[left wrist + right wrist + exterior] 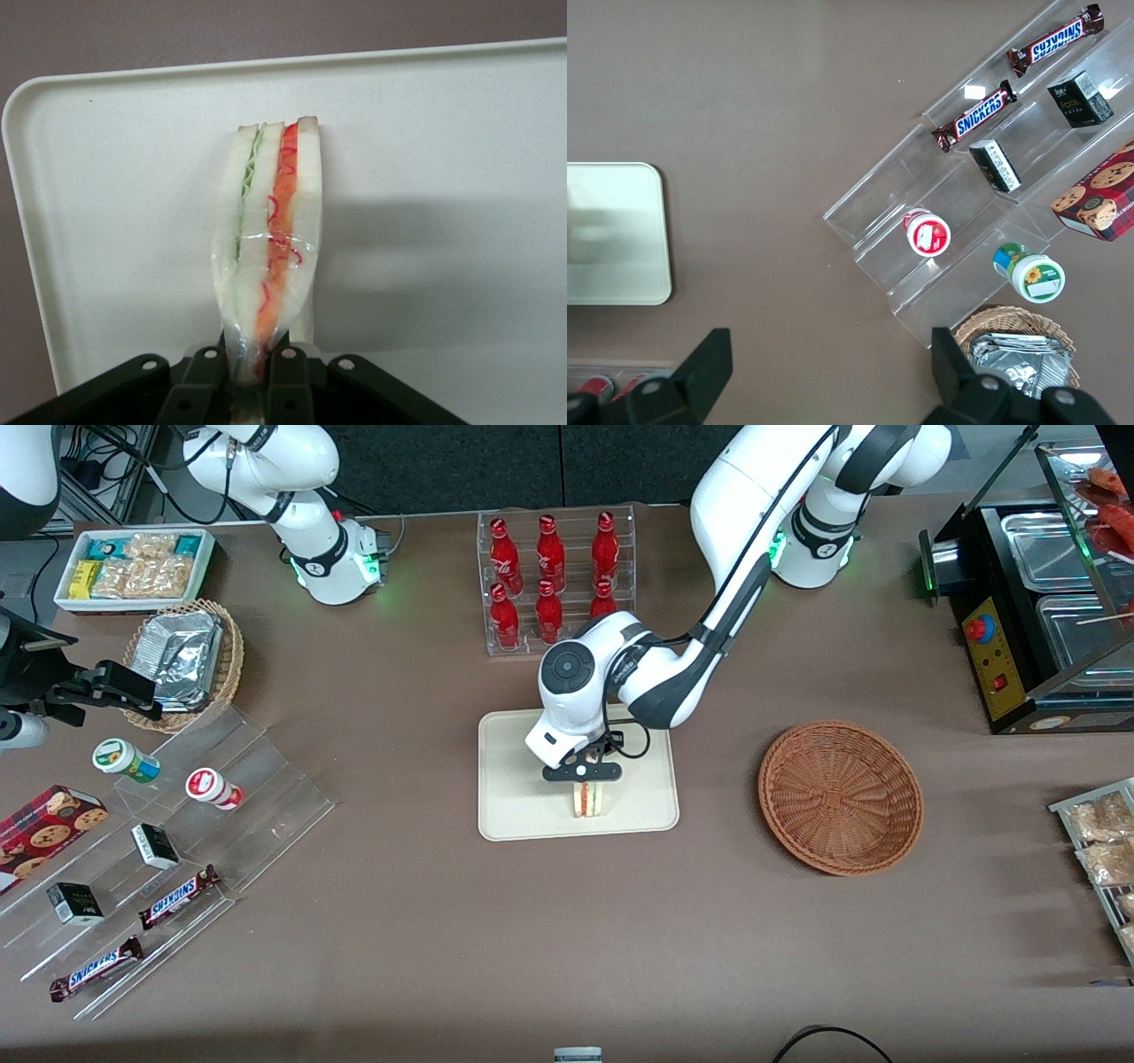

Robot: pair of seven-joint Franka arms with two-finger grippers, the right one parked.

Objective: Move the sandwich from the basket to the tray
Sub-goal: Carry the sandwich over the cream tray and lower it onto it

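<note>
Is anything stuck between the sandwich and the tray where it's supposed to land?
Nothing visible is in the way. The tool is shut on the sandwich, holding it right over the tray. The tray's surface around the sandwich is bare. The basket sits apart, toward the working arm's end of the table.

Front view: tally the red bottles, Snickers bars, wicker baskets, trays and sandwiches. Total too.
Red bottles: 6
Snickers bars: 2
Wicker baskets: 2, reddish-brown basket and tan basket
Tray: 1
Sandwich: 1, over the tray, pincer shut on it
Total: 12
</note>
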